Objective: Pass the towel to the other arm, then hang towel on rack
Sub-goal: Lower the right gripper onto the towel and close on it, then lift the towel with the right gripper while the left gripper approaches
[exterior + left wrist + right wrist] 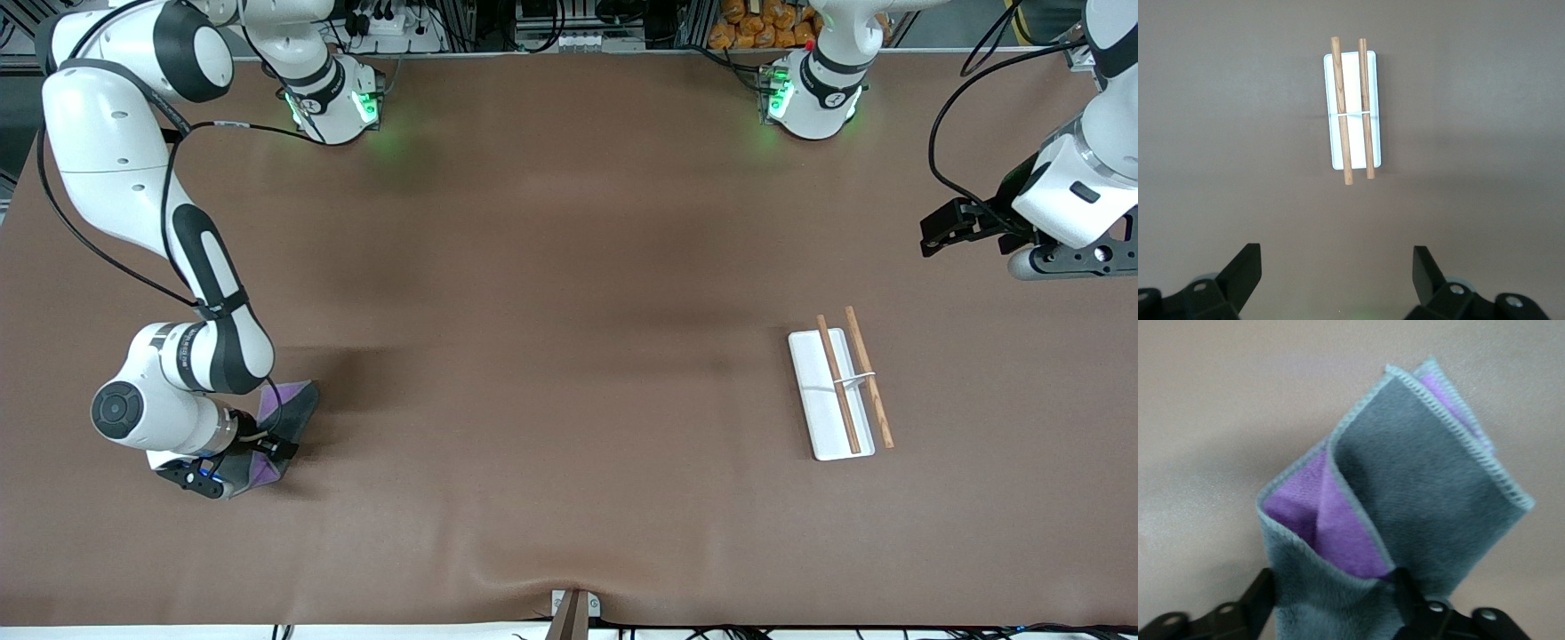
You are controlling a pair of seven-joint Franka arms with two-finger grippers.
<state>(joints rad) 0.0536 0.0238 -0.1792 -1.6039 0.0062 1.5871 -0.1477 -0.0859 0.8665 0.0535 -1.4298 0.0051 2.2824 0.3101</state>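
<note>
The towel (298, 402) lies on the brown table at the right arm's end, dark grey with purple showing in its folds (1425, 487). My right gripper (242, 471) is down on the part of it nearest the front camera. Its fingers (1263, 592) press on either side of a bunched grey fold, the right gripper (1333, 595) still mostly open but closing on that fold. The rack (825, 427), a white tray with two brown rods (840, 384), sits toward the left arm's end. My left gripper (935, 233) waits open in the air, looking down at the rack (1356, 80), left gripper (1337, 273) empty.
The brown mat (551, 356) covers the whole table. Both arm bases (333, 102) stand along the edge farthest from the front camera. A small clamp (573, 609) sits at the mat's nearest edge.
</note>
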